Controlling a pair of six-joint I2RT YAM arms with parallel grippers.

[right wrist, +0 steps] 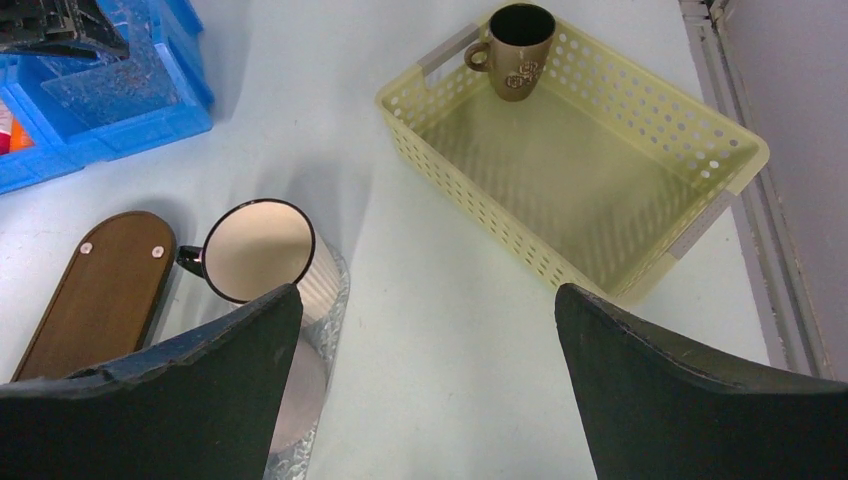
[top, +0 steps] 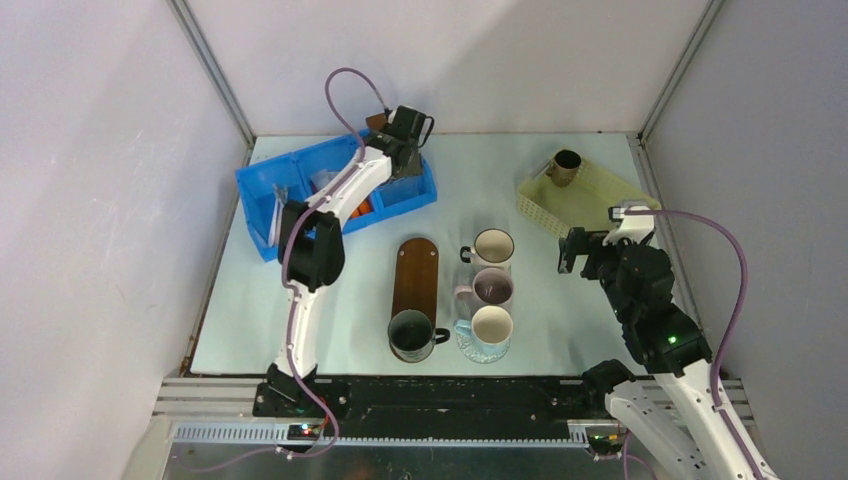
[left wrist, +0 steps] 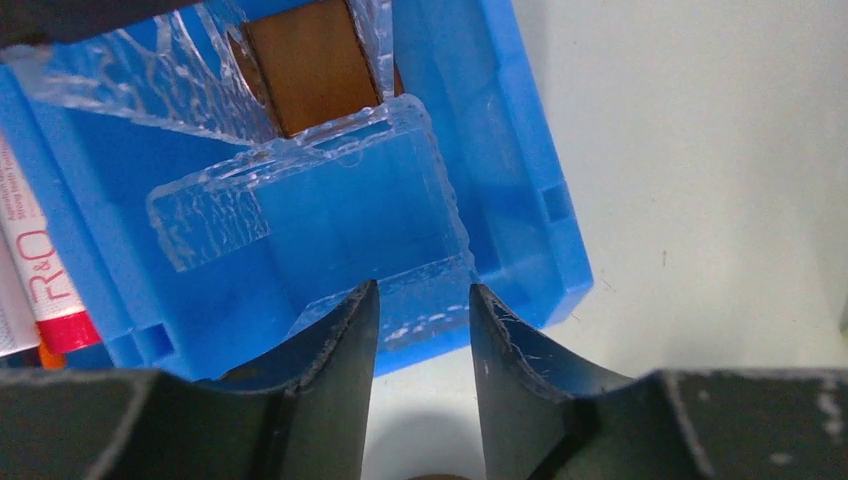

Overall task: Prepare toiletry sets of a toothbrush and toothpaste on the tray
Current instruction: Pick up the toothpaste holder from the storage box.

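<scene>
From above, the left gripper (top: 405, 130) is being held over the blue bin's (top: 255, 200) end compartment; no set is lying on the wooden tray (top: 414, 265) yet. At the left wrist, jaws are standing partly apart over a clear box (left wrist: 330, 210), nothing visibly gripped; a toothpaste (left wrist: 40, 270) is lying one compartment over, so re-aiming is probably being called for. At the right wrist, the right gripper (right wrist: 425, 300) is gaping wide, empty.
</scene>
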